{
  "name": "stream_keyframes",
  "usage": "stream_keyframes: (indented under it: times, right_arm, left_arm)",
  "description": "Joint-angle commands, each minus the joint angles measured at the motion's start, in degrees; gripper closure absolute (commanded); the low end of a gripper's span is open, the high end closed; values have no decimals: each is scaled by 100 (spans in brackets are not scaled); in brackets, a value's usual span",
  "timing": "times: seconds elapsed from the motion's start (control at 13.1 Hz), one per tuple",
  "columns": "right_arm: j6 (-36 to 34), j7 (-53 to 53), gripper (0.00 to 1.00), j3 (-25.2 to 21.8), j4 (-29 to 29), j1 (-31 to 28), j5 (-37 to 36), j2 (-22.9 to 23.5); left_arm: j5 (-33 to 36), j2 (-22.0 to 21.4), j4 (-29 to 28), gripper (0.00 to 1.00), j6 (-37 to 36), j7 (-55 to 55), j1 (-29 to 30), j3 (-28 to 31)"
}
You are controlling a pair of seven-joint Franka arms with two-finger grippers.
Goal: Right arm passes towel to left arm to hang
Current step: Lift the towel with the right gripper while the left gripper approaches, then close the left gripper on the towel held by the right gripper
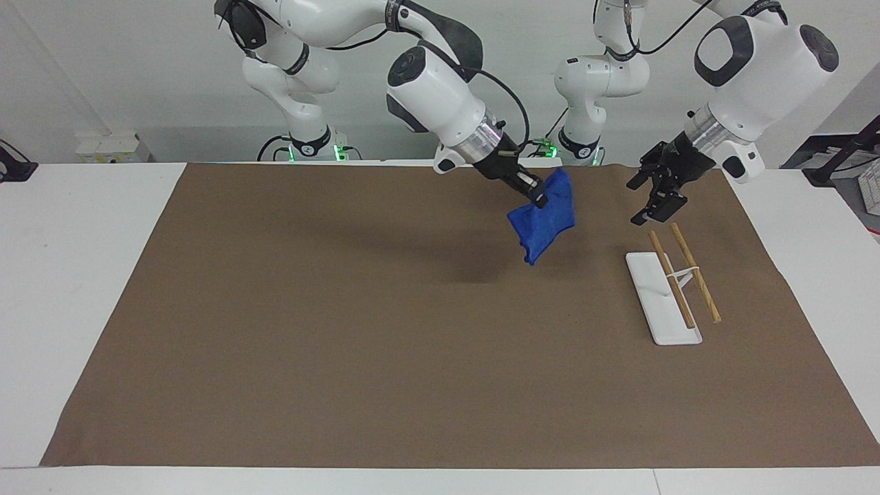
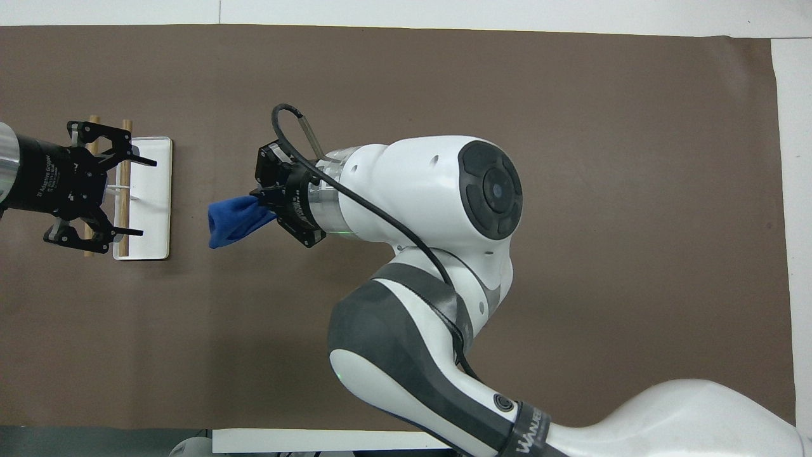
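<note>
My right gripper (image 1: 535,197) is shut on a bunched top edge of the blue towel (image 1: 545,221), which hangs in the air above the brown mat. Seen from above, the towel (image 2: 233,219) sticks out from the right gripper (image 2: 265,206) toward the rack. My left gripper (image 1: 650,201) hovers open over the middle of the rack, its fingers turned toward the towel. A clear gap separates it from the towel. From above, the left gripper (image 2: 147,198) covers part of the two rods.
A rack with a white base (image 1: 650,289) and two wooden rods (image 1: 696,273) stands toward the left arm's end of the table. In the overhead view its base (image 2: 155,222) and rods (image 2: 125,247) show partly. The brown mat (image 1: 344,344) covers the table.
</note>
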Motion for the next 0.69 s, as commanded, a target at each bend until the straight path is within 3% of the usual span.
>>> stream_keyframes:
  times: [0.0,0.61]
  right_arm:
    - [459,335,100,258,122,9,67,203]
    - [459,344,100,276,113,27,67,203]
  left_arm:
    - [-160,-277,-354,0,110,-575,-76,63]
    - [-467,-338,-398,0,-127,-867,-207,54]
